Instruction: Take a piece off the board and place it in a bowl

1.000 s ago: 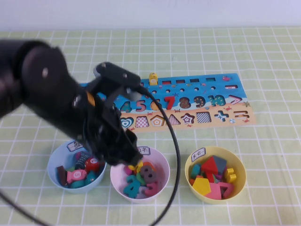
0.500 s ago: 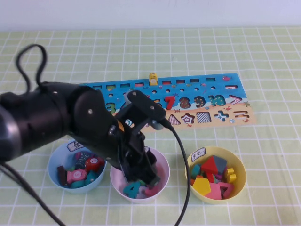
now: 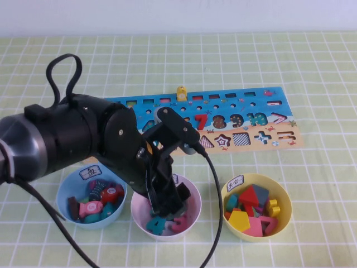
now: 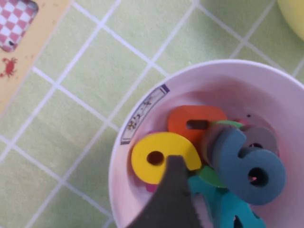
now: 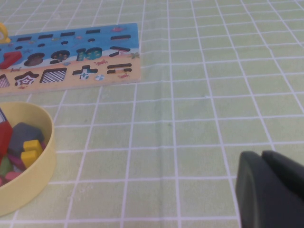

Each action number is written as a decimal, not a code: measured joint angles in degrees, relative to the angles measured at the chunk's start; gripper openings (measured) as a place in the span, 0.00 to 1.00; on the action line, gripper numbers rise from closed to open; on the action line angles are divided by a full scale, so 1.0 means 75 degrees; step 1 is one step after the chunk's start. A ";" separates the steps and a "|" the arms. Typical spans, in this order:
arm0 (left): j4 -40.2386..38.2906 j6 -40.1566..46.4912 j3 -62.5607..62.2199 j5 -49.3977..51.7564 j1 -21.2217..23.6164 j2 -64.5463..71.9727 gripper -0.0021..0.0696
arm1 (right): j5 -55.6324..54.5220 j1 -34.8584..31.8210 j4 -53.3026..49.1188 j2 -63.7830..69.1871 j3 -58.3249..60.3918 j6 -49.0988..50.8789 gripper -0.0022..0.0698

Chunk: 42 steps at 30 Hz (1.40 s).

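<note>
The left end effector (image 3: 165, 205) hung low inside the pink-lined bowl (image 4: 142, 102), fingers apart, gripping nothing; the slate-blue 6 (image 4: 247, 166) lay there against a yellow numeral (image 4: 161, 154). Beyond sat the board (image 3: 262, 137). The right end effector (image 5: 268, 190) hovered over bare counter (image 5: 190, 109); its opening couldn't be made out

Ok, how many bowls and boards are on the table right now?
Bowls: 3 (light blue bowl, pink-lined bowl, yellow bowl)
Board: 1
Total: 4
Left gripper is over the pink-lined bowl; right gripper is above the checked cloth.
</note>
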 joint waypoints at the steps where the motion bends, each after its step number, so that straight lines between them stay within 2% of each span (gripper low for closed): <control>1: 0.0058 -0.0064 -0.0038 0.0018 0.0000 0.0000 0.80 | 0.0000 0.0000 0.0000 0.0000 0.0000 0.0000 0.01; 3: 0.0260 -0.0449 -0.0197 0.0219 0.0000 0.0000 0.84 | 0.0000 0.0000 0.0000 0.0000 0.0000 0.0000 0.01; 5: 0.0686 -0.0903 -0.0395 0.0457 -0.0013 0.0000 0.78 | 0.0000 0.0000 0.0000 0.0000 0.0000 0.0000 0.01; 7: 0.1194 -0.1293 -0.0588 0.0684 -0.0012 -0.0072 0.62 | 0.0000 0.0000 0.0000 0.0000 0.0000 0.0000 0.01; 10: 0.1819 -0.1470 -0.0737 0.0817 -0.0012 -0.0474 0.25 | 0.0000 0.0000 0.0000 0.0000 0.0000 0.0000 0.01; 12: 0.1998 -0.1511 -0.0737 0.0759 -0.0012 -0.0979 0.12 | 0.0000 0.0000 0.0000 0.0000 0.0000 0.0000 0.01; 14: 0.2044 -0.1540 -0.0737 0.0684 -0.0012 -0.1525 0.07 | 0.0000 0.0000 0.0000 0.0000 0.0000 0.0000 0.01; 23: 0.2074 -0.1569 -0.0547 0.0522 -0.0012 -0.4141 0.03 | 0.0000 0.0000 0.0000 0.0000 0.0000 0.0000 0.01; 33: 0.2162 -0.1700 0.2507 -0.1185 -0.0012 -0.7169 0.03 | 0.0000 0.0000 0.0000 0.0000 0.0000 0.0000 0.01; 42: 0.2162 -0.2437 0.3561 -0.1211 -0.0012 -0.8456 0.03 | 0.0000 0.0000 0.0000 0.0000 0.0000 0.0000 0.01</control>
